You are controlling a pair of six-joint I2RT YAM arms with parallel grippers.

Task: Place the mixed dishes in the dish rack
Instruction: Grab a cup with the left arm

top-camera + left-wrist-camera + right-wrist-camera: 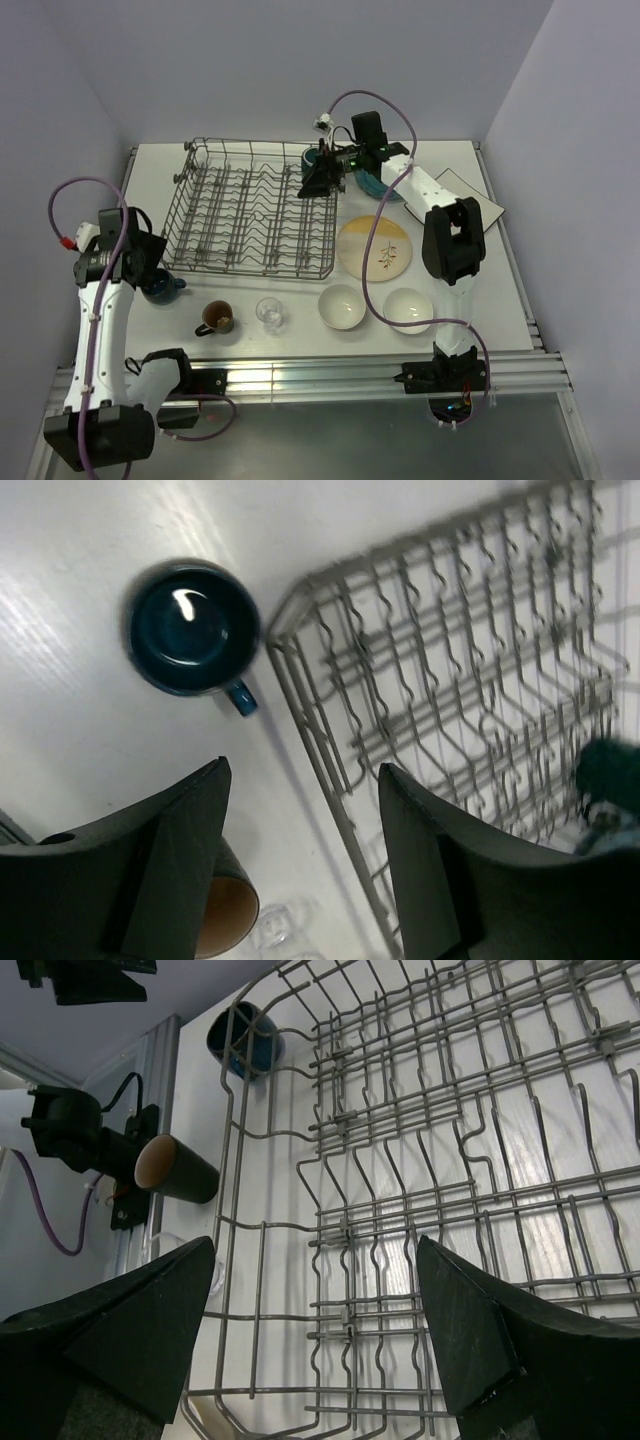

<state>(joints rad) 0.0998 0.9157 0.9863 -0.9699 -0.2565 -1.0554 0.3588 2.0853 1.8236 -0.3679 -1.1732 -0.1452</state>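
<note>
The dish rack (250,215) stands at the centre left with one dark teal mug in it. My left gripper (148,258) hangs open off its near left corner, above a dark blue mug (160,287). In the left wrist view the left gripper (303,768) holds nothing, with the blue mug (192,628) ahead and the dish rack (450,680) to the right. My right gripper (318,182) is open over the rack's far right corner. In the right wrist view the right gripper (315,1245) is empty above the rack wires (420,1160). A brown-lined mug (216,318), a clear glass (269,313) and two white bowls (341,306) (408,309) stand along the front.
A yellow-cream plate (374,247) lies right of the rack. A teal dish (375,183) sits partly under the right arm. A white square plate (470,200) lies at the far right. A dark teal mug (312,157) stands inside the rack's far right corner.
</note>
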